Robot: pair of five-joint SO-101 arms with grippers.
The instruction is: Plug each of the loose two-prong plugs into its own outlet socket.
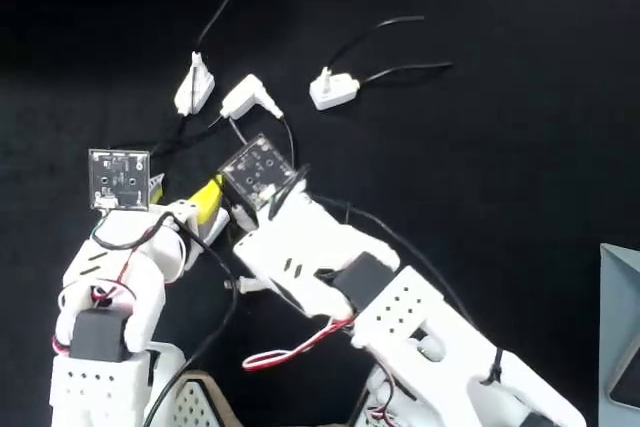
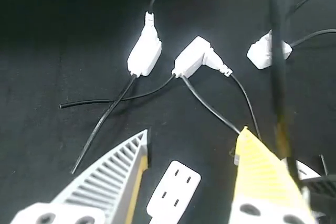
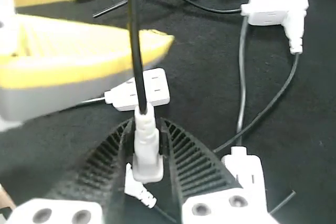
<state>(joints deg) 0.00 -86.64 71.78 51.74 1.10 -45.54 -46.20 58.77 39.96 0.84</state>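
While a white two-prong plug (image 3: 146,153) is clamped between the black ribbed fingers (image 3: 197,156) of the right gripper (image 3: 147,125), its black cord (image 3: 135,35) is seen running away over a white outlet socket (image 3: 144,88) that lies just beyond on the black table (image 1: 500,127); the left gripper (image 2: 194,132) is spread wide around that socket, with a gap on either side; three more white cord fittings (image 1: 250,97) are scattered farther off.

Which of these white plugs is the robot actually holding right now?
The narrow plug with the black cord, clamped between the right gripper's black jaws. The other white pieces lie loose on the table.
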